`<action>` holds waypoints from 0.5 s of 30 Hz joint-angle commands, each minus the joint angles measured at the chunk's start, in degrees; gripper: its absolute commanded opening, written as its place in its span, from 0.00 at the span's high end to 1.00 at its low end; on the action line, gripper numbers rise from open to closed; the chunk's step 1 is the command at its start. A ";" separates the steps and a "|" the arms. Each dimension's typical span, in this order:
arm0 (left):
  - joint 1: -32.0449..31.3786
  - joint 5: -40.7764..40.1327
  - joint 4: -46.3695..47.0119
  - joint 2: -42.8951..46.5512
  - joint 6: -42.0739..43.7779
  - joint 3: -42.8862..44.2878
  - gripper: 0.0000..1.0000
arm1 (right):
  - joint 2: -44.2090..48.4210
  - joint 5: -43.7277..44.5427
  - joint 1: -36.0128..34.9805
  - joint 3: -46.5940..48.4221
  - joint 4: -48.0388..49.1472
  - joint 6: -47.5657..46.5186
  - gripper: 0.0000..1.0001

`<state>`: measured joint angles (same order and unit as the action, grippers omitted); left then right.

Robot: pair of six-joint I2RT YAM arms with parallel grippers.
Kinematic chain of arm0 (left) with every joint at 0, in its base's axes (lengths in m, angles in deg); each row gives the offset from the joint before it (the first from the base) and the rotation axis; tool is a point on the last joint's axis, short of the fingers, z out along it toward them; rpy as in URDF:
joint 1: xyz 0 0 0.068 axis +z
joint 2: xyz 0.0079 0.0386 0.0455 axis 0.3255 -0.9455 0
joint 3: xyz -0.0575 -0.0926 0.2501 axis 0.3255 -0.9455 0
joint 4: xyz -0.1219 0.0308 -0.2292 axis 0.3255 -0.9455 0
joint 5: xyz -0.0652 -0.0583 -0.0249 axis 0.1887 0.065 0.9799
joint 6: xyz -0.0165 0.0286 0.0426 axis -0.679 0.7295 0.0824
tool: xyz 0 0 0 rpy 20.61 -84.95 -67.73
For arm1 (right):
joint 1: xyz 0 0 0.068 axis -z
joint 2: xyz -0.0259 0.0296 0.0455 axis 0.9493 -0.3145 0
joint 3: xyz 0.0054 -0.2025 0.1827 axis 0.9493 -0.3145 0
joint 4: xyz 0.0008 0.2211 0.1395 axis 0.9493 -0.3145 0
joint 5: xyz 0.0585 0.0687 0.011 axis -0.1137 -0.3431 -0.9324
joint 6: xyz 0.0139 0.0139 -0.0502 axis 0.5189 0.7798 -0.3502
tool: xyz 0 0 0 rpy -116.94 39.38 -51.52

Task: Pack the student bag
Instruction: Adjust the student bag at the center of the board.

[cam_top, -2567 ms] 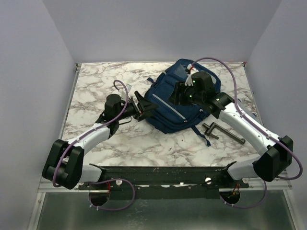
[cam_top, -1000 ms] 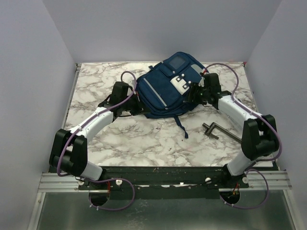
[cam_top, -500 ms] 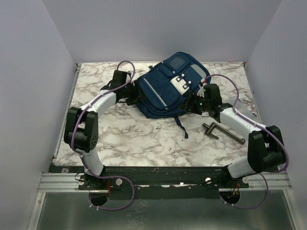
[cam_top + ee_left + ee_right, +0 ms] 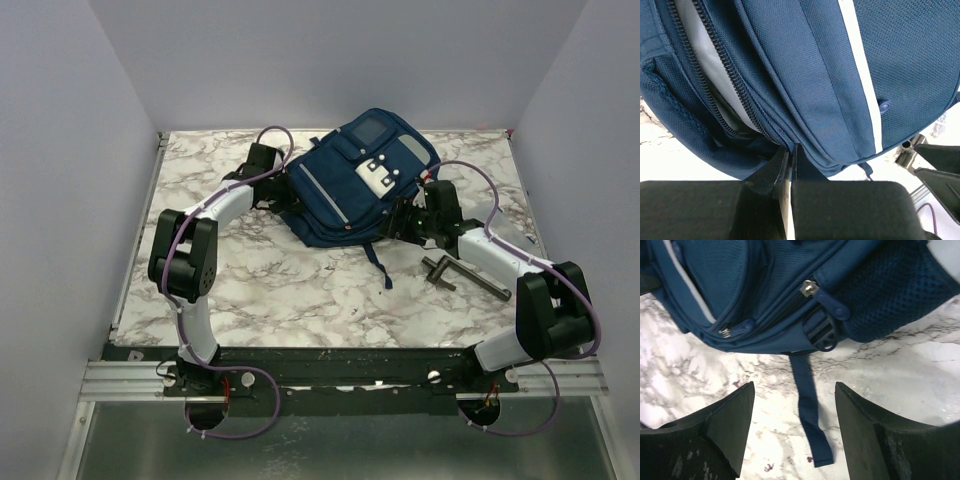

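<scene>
Nearest the camera, the two arms rise from their bases at the front edge of the white, grey-veined marble-patterned table (image 4: 260, 290). To the right, a dark T-shaped metal tool (image 4: 460, 275) lies flat on the table beside the right forearm, apart from everything else.

Further in, the right gripper (image 4: 405, 215) is low at the bag's near right edge. Its wrist view shows the right gripper (image 4: 792, 387) spread wide, holding nothing. A loose navy webbing strap (image 4: 807, 405) lies on the marble between the two fingers without touching either. Just beyond the fingertips are a black plastic buckle (image 4: 821, 332), a silver zip pull (image 4: 809, 287) and a dark mesh side pocket (image 4: 885, 295).

Across from it, the left gripper (image 4: 278, 195) meets the bag's left side. In the left wrist view, the left gripper (image 4: 791, 150) is pressed together, with its tips against a seam beside a black zipper (image 4: 720, 85) that stands partly open. Whether any fabric is caught between the tips cannot be told. A grey stripe (image 4: 860, 65) runs down the panel above.

The navy blue fabric student bag (image 4: 335, 205) lies flat at the far centre of the table between the two grippers, with its white front buckle clips (image 4: 378, 175) facing up.
</scene>
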<state>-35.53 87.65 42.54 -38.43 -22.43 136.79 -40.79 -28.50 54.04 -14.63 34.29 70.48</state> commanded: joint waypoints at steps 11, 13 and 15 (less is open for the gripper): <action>-6.89 13.16 12.73 24.28 -18.81 -13.00 1.00 | 9.47 -0.98 -0.12 -4.64 2.60 7.77 0.32; -10.19 10.92 15.87 26.67 -22.29 -17.74 1.00 | 9.85 4.43 0.09 -5.17 1.83 9.77 0.29; -14.05 8.06 20.07 29.27 -26.36 -23.27 1.00 | 8.41 8.89 2.47 -4.64 -0.76 10.09 0.22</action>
<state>-42.59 94.47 54.08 -14.06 -37.88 123.07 -31.88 -25.98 54.11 -18.63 35.05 75.33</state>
